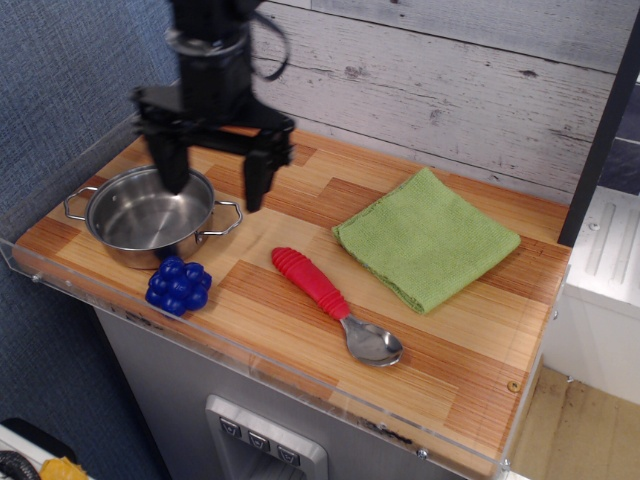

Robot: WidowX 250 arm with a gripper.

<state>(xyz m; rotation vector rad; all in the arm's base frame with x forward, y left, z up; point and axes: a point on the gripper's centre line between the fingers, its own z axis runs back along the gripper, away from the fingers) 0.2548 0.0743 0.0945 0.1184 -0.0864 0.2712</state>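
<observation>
I see the gripper spread wide over the left end of the tabletop. One finger hangs over the pot's open mouth and the other outside its right handle. I cannot tell how high the tips stand above the rim. The pot sits upright near the front left corner, close to the left edge. Its two handles lie on a line running roughly along the front edge. A blue toy lies just in front of the pot, right at the front edge, so there is little room on that side. A clear guard runs along the front and left edges. Right of the pot the wood is bare up to a spoon, which lies slantwise with its bowl toward the front right. A green cloth lies beyond the spoon, toward the right edge.
</observation>
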